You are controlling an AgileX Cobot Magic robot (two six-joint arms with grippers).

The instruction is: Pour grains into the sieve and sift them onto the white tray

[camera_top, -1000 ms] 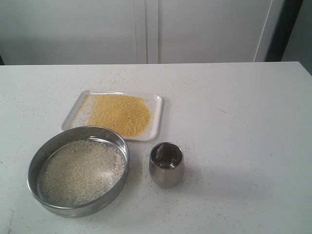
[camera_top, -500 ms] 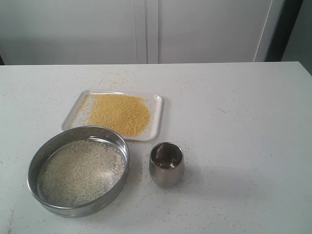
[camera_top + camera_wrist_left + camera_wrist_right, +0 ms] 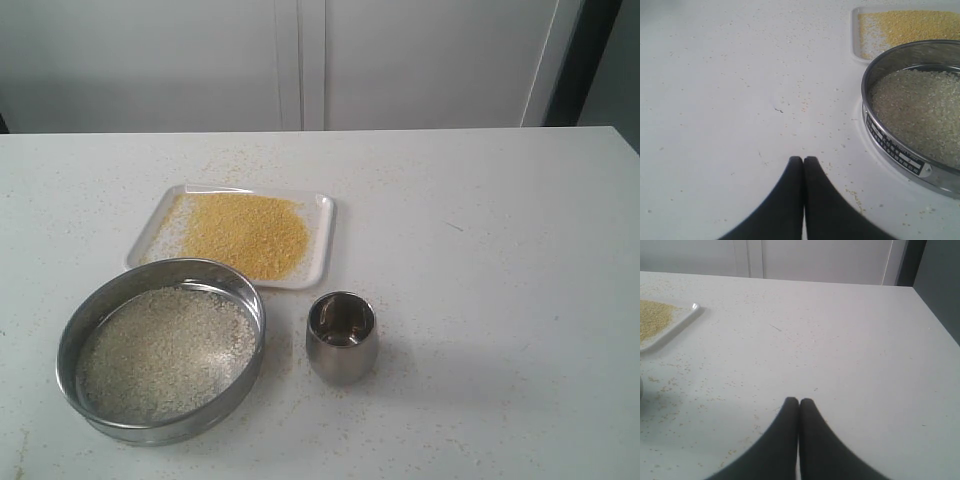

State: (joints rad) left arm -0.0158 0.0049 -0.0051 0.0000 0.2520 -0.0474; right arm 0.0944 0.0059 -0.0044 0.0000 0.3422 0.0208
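1. Exterior view: on the speckled white table (image 3: 480, 250), a wide round steel sieve (image 3: 150, 432) holds whitish grains (image 3: 165, 350). Just behind it, a flat white rectangular tray (image 3: 321, 236) carries golden-yellow grains (image 3: 245, 232). A small rounded steel cup (image 3: 342, 340) stands right of the sieve. Only the wrist views show the grippers.
2. Left wrist view: the black left gripper (image 3: 803, 161), fingers pressed together and empty, hovers over bare table beside the sieve. Only here does a label plate (image 3: 892, 149) on its wall show.
3. Right wrist view: the black right gripper (image 3: 799, 402), likewise closed on nothing, hangs well apart from the tray's corner.
4. Nothing on the table has moved since a second earlier.
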